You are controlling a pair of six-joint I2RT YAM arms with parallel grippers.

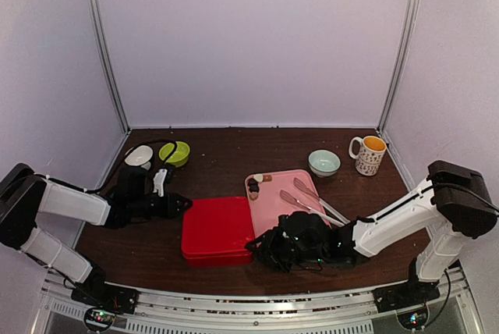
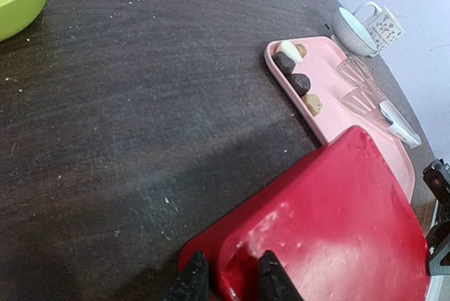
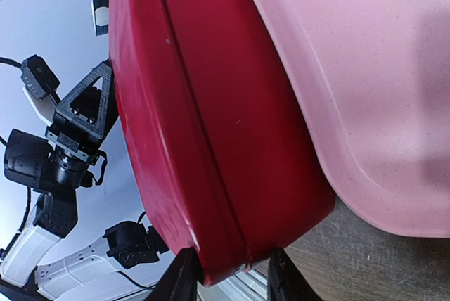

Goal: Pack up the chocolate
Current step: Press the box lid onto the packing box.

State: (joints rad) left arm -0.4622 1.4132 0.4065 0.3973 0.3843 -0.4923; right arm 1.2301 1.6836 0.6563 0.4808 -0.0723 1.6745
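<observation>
The chocolate (image 1: 253, 186) lies as a small cluster of pieces in the far left corner of a pink tray (image 1: 274, 213), right of centre in the overhead view. The left wrist view shows the chocolate (image 2: 295, 76) more closely: one cream-white piece, two dark ones and two light brown ones, lined up along the tray's (image 2: 330, 83) left rim. A pair of pale metal tongs (image 1: 312, 200) rests diagonally on the same tray, to the right of the pieces and apart from them.

Just left of the tray, touching its edge, sits a closed red box (image 1: 218, 229) in the lower centre of the frame. The left gripper (image 1: 181, 205) reaches it from the left, and in its own view the gripper (image 2: 232, 283) is part open around the box's (image 2: 337, 223) raised rim, one finger on each side. The right gripper (image 1: 256, 245) comes in from the lower right. Its wrist view shows the gripper (image 3: 232, 276) part open at the box's (image 3: 211, 104) rounded corner, with the pink tray (image 3: 365, 69) just beside it.

Farther back on the dark wooden table (image 1: 226, 154), a lime green bowl (image 1: 175, 153) and a small white dish (image 1: 139, 155) stand at the upper left. A pale blue bowl (image 1: 323, 162) and a patterned mug (image 1: 368, 154) with an orange inside stand at the upper right.
</observation>
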